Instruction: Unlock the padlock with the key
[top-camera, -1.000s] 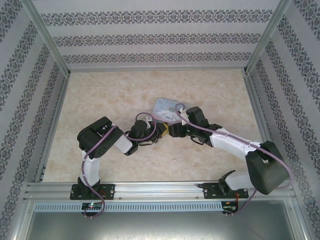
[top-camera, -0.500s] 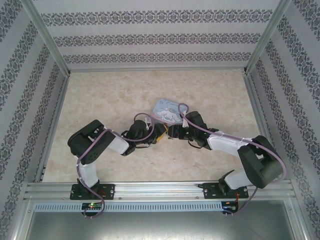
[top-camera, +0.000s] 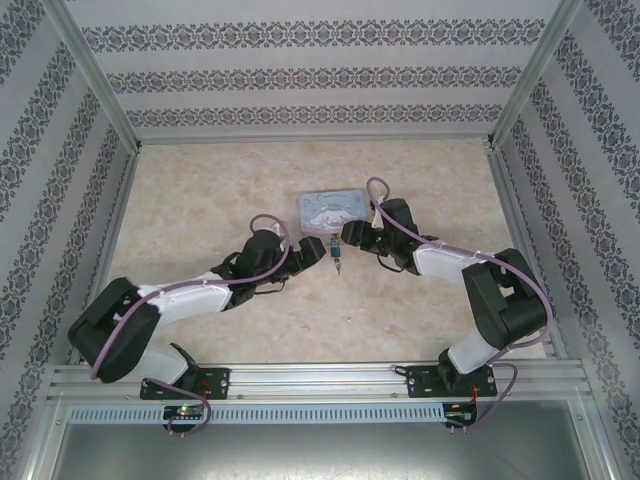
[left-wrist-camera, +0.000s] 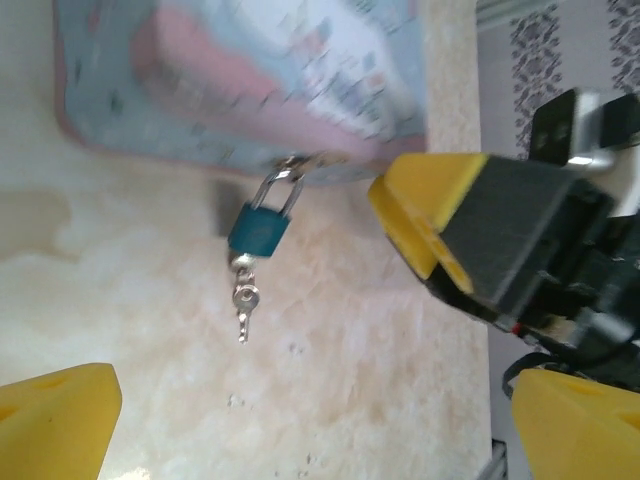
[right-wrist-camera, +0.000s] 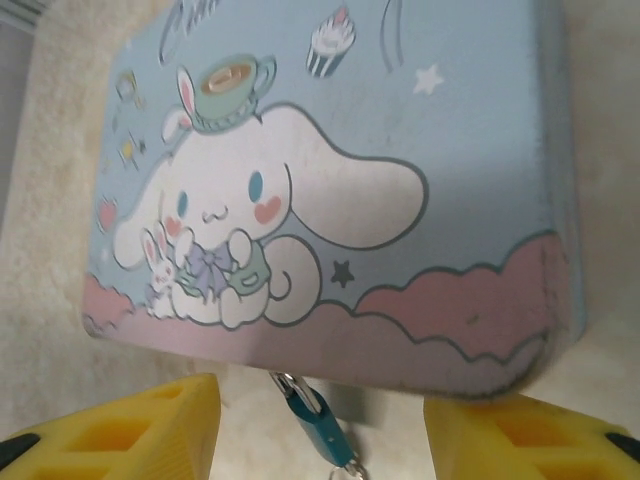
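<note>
The padlock (left-wrist-camera: 260, 228) hangs from the cartoon tin's (right-wrist-camera: 400, 150) clasp, the key (left-wrist-camera: 244, 300) seated in its keyhole. The left gripper (left-wrist-camera: 320, 425) gapes wide, grasping nothing; the right gripper (top-camera: 347, 235) loosely straddles the padlock, jaws parted, likely to brace the tin

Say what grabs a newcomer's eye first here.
The pale blue cartoon tin sits mid-table, with the left arm and right arm reaching toward it. A small teal padlock is hooked on its near edge, and a little key sticks out of the padlock's base, seemingly in the keyhole.
</note>
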